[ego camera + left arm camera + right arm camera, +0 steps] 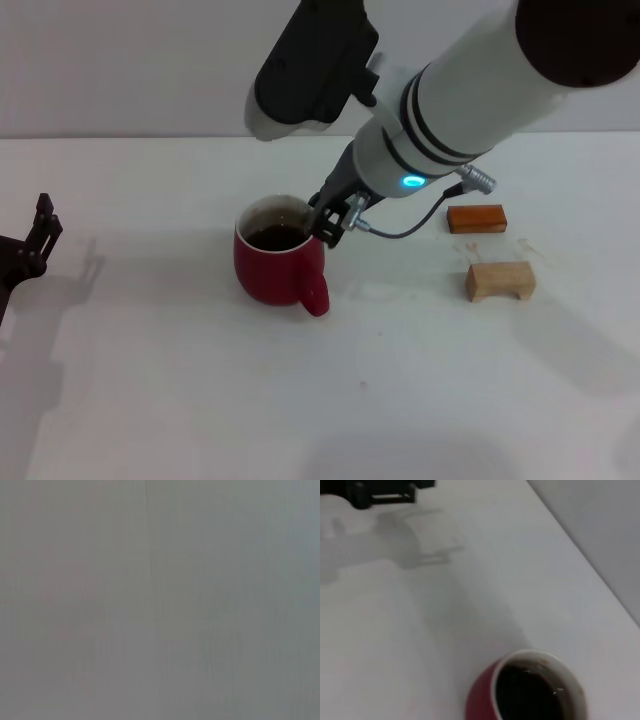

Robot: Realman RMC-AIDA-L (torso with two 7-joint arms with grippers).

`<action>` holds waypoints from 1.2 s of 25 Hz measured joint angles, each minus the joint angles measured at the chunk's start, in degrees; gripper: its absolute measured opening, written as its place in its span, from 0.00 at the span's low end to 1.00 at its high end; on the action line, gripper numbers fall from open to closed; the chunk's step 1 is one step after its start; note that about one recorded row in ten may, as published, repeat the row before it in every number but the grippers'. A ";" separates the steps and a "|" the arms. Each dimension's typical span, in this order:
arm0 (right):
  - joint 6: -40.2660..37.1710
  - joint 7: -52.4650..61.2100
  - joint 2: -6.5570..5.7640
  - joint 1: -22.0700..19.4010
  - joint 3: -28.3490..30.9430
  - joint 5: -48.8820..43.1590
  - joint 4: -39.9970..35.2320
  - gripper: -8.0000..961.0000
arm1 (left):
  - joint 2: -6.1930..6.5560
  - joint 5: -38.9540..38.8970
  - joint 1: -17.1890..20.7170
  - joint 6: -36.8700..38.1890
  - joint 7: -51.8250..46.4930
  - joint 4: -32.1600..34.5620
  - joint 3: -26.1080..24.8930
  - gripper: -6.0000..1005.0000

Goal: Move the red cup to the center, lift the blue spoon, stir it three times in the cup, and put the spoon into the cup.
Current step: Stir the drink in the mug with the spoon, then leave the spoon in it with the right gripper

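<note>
The red cup (272, 268) stands on the white table near the middle, handle toward the front, with dark liquid inside. It also shows in the right wrist view (481, 704), seen from above. My right gripper (330, 222) hangs at the cup's right rim, just above the liquid. The blue spoon is not visible in any view. My left gripper (33, 240) rests at the far left of the table, well away from the cup. It appears in the right wrist view (382, 492) as a dark shape far beyond the cup.
An orange-brown flat block (477, 218) and a tan wooden block (500, 281) lie to the right of the cup. A black cable loops from the right wrist toward them. The left wrist view shows only a plain grey surface.
</note>
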 joint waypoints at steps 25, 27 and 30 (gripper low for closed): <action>-7.53 -0.37 0.11 0.72 -1.92 3.98 -2.11 0.33 | 0.02 -0.20 -0.10 0.13 0.00 -0.08 -0.01 0.83; -7.59 -0.37 0.11 0.53 -1.93 3.69 -2.04 0.34 | 0.04 -0.21 -0.09 0.11 0.00 -0.09 -0.01 0.83; -7.74 -0.27 0.08 0.28 -1.93 3.19 -1.68 0.34 | 0.08 -0.26 -0.10 0.05 0.00 -0.09 -0.02 0.83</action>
